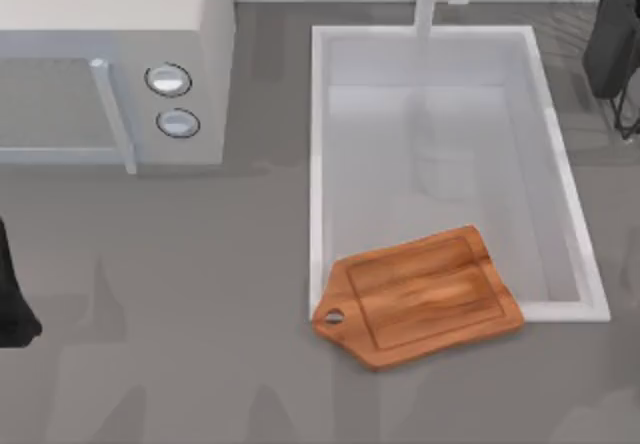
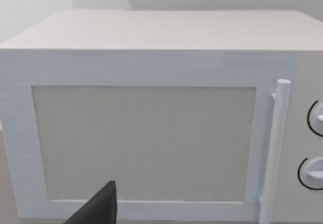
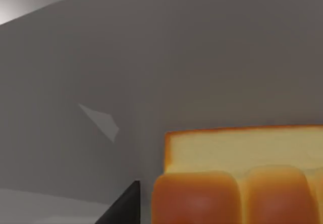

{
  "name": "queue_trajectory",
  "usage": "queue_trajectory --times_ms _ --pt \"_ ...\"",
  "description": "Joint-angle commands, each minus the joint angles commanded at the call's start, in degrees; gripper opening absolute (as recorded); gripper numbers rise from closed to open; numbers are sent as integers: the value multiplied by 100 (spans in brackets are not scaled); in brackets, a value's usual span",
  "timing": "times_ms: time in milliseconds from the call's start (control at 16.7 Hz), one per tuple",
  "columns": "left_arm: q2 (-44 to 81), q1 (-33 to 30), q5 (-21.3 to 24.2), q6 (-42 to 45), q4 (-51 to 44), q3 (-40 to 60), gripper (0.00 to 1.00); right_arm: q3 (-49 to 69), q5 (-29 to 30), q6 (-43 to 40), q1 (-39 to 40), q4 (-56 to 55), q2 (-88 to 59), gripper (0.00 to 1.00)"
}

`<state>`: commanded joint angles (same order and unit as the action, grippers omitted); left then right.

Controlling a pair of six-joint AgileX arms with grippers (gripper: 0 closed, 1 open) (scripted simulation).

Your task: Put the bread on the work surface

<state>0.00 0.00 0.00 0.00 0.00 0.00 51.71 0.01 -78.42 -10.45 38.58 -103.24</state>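
Bread: a golden-orange loaf chunk with a paler cut face and rounded lobes [image 3: 237, 176] lay very close under the right wrist camera. Its spot on the table could not be told from the top view.
Right gripper: one dark fingertip [image 3: 123, 209] showed just beside the bread in the right wrist view. Whether it was spread, closed or holding the chunk, I cannot tell.
Right arm: out of sight in the top view.
Left arm: parked at the left edge of the table [image 1: 12, 299], near side. Its wrist camera faced the pale grey microwave oven with a vertical bar handle [image 2: 151, 128], and a dark fingertip [image 2: 98, 209] showed low in that view. Its grip state I cannot tell either.
Work surface: the grey countertop [image 1: 180, 364] lay bare on the near left.
Other things: a white rectangular sink basin [image 1: 320, 164] sat right of centre, and a brown wooden cutting board with a handle hole [image 1: 420, 299] lay across its near corner.
Handling, as a judgement: the bread was likely light, soft and easily crushed, with a crust that would not slip much.
Where to grip, as a judgement: across the two crusted sides with gentle pressure, clear of the soft cut face.
Risk: squeezing hard could dent it.
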Motion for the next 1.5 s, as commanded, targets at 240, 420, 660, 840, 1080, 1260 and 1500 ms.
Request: queue_trajectory --times_ms 240,420,660,840,1080,1260,1500 --pt "0 0 0 0 0 0 100 57 0 121 23 256 211 0" --pt "0 0 0 0 0 0 100 200 -1 121 4 488 272 0" --pt "0 0 0 0 0 0 100 791 1 85 1 1542 597 0" --pt "0 0 0 0 0 0 100 1278 -1 77 6 2315 924 0" --pt "0 0 0 0 0 0 100 1522 -2 88 4 2620 1110 0" --pt "0 0 0 0 0 0 100 1517 -2 105 23 2608 1076 0" --pt "0 0 0 0 0 0 100 1984 -3 478 666 2667 624 0"
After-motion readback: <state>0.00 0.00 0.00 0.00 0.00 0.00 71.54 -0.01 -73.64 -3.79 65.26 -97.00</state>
